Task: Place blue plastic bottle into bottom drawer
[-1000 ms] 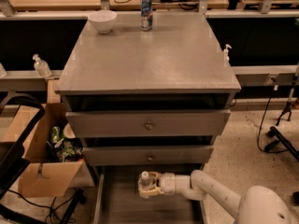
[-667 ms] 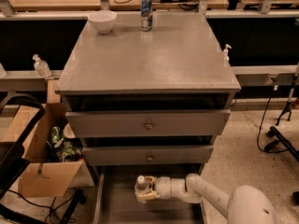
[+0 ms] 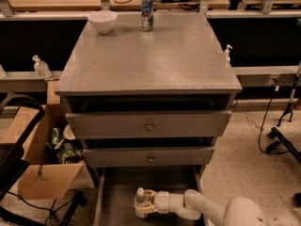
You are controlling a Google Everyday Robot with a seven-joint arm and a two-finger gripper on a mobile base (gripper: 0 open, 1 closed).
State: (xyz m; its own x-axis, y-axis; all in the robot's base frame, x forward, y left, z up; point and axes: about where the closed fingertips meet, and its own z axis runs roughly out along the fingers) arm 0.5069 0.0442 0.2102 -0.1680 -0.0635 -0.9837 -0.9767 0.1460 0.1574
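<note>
The blue plastic bottle (image 3: 139,199), clear with a white cap, stands upright inside the open bottom drawer (image 3: 117,192) at the foot of the grey cabinet. My gripper (image 3: 142,208) reaches in from the right on a white arm. It is shut on the bottle's lower body, its pale fingers (image 3: 149,197) wrapped around it. The bottle sits left of the drawer's middle, low over the floor. I cannot tell whether its base touches the floor.
Two closed drawer fronts with knobs (image 3: 149,125) (image 3: 150,158) overhang the drawer. A blue-and-silver can (image 3: 147,13) and a white bowl (image 3: 102,21) stand on the cabinet top. An open cardboard box (image 3: 42,173) stands at the left. Pump bottles (image 3: 41,66) (image 3: 227,53) stand on the side rails.
My gripper has carried the bottle a little to the left and lower in the drawer, towards its front. Nothing else has moved.
</note>
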